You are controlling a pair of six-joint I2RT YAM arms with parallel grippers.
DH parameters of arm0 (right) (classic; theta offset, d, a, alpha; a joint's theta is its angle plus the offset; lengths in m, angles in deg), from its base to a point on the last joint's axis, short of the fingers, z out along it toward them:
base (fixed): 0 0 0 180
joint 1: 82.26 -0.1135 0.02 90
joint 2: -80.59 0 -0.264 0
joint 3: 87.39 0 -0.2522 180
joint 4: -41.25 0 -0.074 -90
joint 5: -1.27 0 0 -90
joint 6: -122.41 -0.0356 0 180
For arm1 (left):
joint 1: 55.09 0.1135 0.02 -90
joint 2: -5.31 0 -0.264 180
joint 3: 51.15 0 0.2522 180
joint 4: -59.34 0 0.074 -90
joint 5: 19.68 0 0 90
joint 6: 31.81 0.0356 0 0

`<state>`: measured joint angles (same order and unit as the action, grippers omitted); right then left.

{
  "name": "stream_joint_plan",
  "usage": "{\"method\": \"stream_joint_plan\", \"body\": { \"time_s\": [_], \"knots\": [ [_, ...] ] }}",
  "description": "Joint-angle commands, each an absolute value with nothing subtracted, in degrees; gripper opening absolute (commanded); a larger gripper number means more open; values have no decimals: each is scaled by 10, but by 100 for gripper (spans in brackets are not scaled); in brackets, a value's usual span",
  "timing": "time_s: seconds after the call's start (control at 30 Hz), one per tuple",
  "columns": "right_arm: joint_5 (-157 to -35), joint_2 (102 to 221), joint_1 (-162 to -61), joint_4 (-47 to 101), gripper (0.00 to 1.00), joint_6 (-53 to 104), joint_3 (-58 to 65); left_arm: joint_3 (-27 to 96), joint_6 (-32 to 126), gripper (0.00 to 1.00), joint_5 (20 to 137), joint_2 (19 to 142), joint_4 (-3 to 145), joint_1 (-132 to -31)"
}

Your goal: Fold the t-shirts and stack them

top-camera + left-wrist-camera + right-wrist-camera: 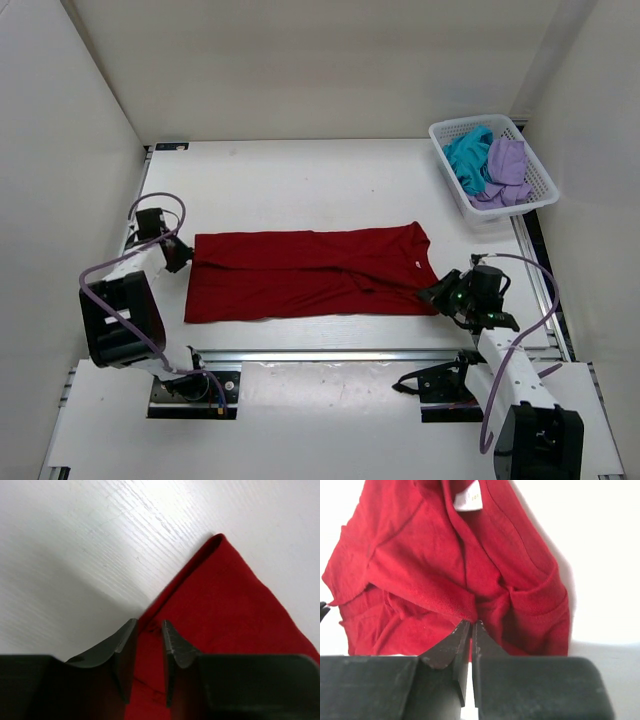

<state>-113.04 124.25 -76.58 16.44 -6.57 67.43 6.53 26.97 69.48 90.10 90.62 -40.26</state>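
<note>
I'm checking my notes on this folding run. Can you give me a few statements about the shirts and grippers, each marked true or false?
1. The red t-shirt lies spread out on the table. True.
2. The teal t-shirt lies on the table beside the red one. False: it sits in the basket with the lavender t-shirt.
3. The left gripper is clamped tight. False: its jaws stand apart, with red fabric in the gap.
4. The right gripper is shut on the red t-shirt at its collar end. True.
5. The basket stands at the far left corner. False: it is at the far right.
</note>
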Motion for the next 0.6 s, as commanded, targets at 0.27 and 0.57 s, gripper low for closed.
{"method": "stream_joint_plan", "body": {
  "time_s": [0.27, 0.57],
  "knots": [
    [-953, 1184, -902, 96, 42, -26, 543, 64, 232, 37, 671, 762, 843, -488],
    [-865, 1357, -1189, 147, 0, 25, 475, 82, 228, 35, 690, 719, 818, -686]
  ]
}}
